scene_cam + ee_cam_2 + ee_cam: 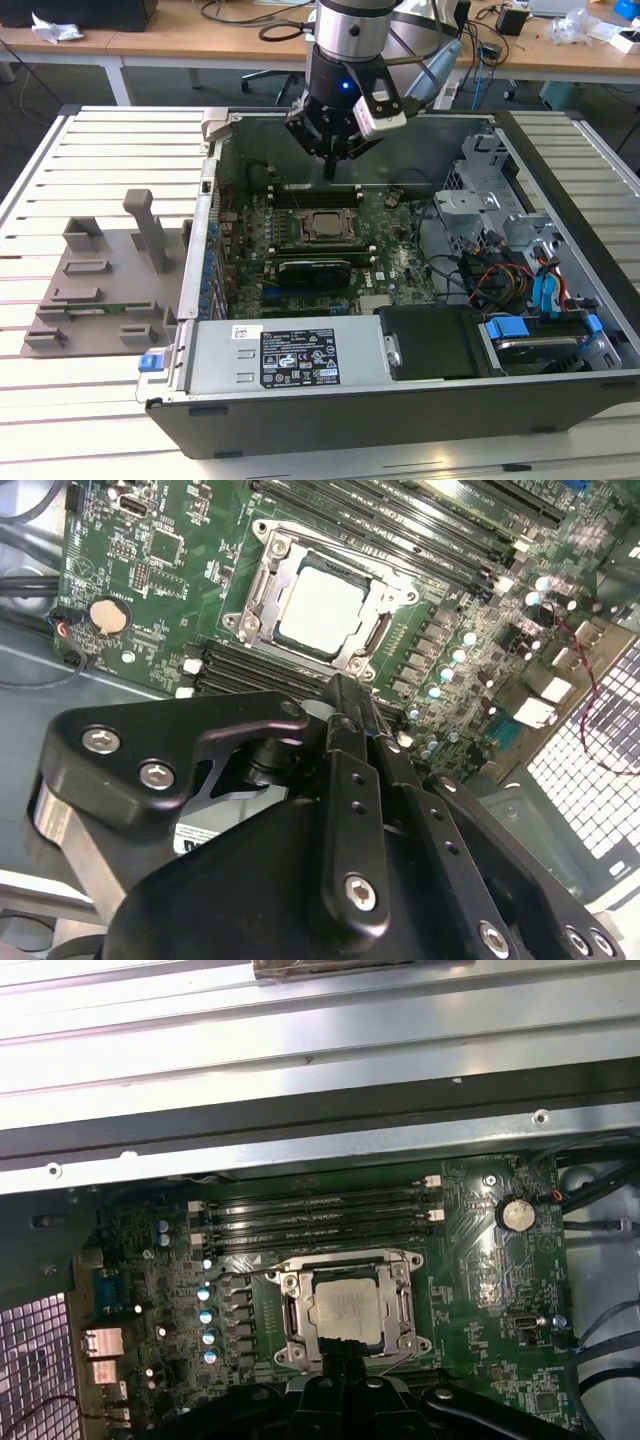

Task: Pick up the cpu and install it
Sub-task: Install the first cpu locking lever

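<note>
The cpu (325, 224) is a pale silver square lying flat inside the dark socket frame (258, 592) on the green motherboard (400, 265). Both wrist views show the cpu (322, 607) (347, 1314) seated in the frame, with nothing on top of it. My gripper (329, 170) hangs above the board, just behind the socket and apart from the chip. In the second wrist view the gripper (346, 688) has its two black fingers pressed together with nothing between them. The first wrist view shows the gripper (340, 1365) tips close to the socket's edge.
The open computer case (215, 140) lies on a slatted white table. Memory slots (315, 1222) run beside the socket, and a black card (315, 270) sits in front of it. Cables and blue-tabbed drive bays (545, 290) stand at the exterior view's right. A grey fixture (100, 290) is outside the case.
</note>
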### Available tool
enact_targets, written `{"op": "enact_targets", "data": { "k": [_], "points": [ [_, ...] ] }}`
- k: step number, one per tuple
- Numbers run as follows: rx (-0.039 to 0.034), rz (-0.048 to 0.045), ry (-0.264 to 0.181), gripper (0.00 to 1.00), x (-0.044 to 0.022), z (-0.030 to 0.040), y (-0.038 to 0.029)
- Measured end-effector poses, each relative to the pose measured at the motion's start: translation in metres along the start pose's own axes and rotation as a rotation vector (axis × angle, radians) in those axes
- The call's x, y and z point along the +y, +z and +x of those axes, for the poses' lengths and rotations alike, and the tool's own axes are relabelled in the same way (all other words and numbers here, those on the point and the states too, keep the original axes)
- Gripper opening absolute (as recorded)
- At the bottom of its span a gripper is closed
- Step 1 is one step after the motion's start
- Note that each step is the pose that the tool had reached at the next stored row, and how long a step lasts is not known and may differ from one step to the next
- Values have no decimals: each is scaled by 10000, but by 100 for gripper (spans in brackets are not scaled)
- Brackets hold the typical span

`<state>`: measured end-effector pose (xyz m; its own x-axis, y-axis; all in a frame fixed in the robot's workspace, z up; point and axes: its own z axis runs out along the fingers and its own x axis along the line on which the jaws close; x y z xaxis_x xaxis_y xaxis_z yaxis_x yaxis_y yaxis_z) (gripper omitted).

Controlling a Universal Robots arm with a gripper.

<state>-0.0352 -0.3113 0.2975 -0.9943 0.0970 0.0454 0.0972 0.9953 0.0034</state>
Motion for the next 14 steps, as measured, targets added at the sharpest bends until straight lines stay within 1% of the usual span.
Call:
{"op": "enact_targets", "data": {
  "k": [4, 14],
  "points": [
    [0, 10, -238, 11, 0, 0, 0],
    [2, 27, -610, 11, 0, 0, 0]
  ]
}}
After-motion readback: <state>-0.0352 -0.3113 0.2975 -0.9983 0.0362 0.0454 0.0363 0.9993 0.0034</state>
